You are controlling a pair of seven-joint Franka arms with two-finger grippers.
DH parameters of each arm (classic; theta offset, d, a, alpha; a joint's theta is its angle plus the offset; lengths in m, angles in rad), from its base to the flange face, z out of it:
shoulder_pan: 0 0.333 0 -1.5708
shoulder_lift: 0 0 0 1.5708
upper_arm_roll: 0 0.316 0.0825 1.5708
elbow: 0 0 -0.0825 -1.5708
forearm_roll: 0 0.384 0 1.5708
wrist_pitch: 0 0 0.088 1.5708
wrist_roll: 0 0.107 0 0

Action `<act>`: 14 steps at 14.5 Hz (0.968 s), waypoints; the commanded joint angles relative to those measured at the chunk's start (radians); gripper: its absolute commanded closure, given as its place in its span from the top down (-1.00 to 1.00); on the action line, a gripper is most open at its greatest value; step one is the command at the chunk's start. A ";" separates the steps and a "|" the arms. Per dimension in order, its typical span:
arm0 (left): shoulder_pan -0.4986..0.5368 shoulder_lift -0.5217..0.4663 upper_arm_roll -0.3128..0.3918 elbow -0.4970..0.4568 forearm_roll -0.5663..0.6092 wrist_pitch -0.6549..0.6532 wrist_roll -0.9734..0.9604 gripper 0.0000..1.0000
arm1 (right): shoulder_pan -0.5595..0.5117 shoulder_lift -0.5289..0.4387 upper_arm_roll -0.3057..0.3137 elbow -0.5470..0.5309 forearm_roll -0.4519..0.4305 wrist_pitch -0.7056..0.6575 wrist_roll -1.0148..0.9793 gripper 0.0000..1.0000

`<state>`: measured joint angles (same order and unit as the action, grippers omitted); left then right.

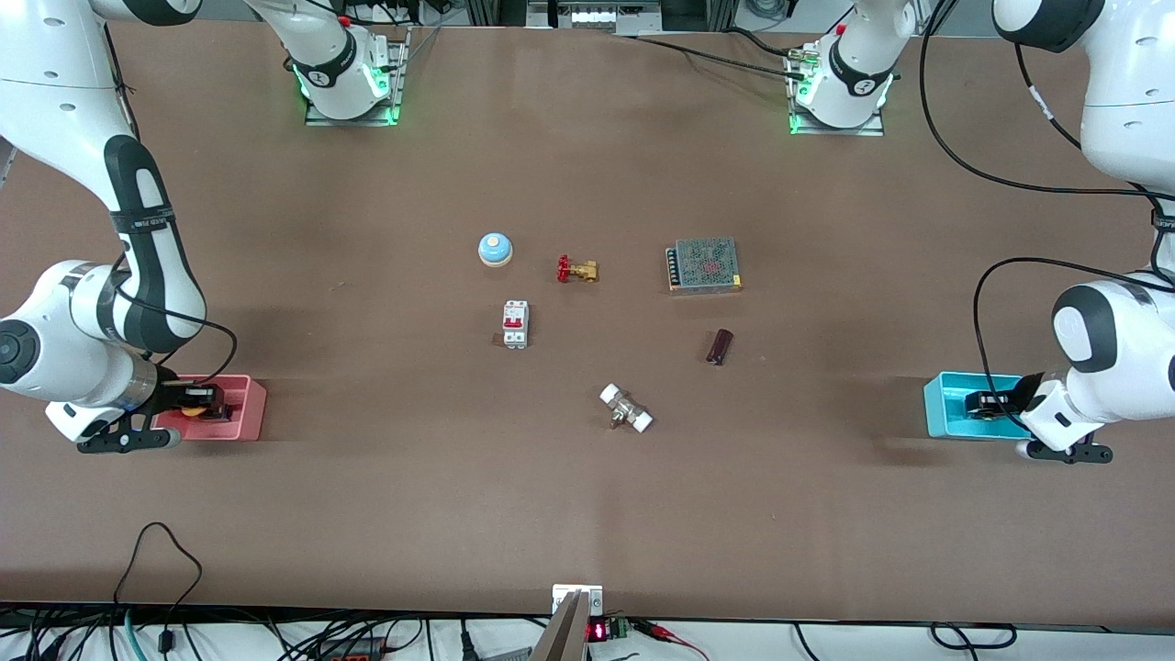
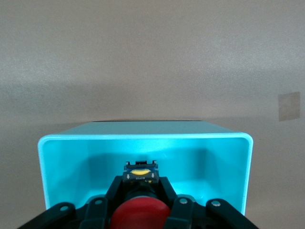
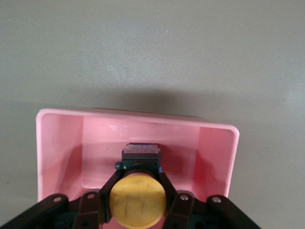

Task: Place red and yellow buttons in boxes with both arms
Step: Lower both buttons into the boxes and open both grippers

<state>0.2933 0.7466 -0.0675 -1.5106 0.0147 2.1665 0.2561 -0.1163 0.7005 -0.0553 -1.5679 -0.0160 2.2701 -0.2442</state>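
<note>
Clamped on buttons, both sets of jaws. Front: right gripper [image 1: 197,401] over pink box [image 1: 246,413], right-arm edge; left gripper [image 1: 991,404] over cyan box [image 1: 945,404], left-arm edge. Left wrist: gripped red button [image 2: 140,214]. Right wrist: gripped yellow button [image 3: 137,200]. Judged release only remaining.

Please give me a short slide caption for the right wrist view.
Right gripper, jaws shut on the yellow button, holds it over the pink box.

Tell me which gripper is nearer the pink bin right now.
Right. The right gripper is over the pink bin, shut on the yellow button. The left gripper is over the cyan bin at the table's left-arm end, shut on the red button.
</note>
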 commanded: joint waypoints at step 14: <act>-0.002 -0.006 -0.006 -0.003 0.001 -0.004 -0.009 1.00 | 0.003 0.023 0.003 0.022 -0.002 0.014 0.005 0.38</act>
<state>0.2914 0.7575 -0.0705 -1.5123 0.0146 2.1684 0.2476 -0.1142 0.7137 -0.0546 -1.5671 -0.0160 2.2851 -0.2435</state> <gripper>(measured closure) 0.163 0.414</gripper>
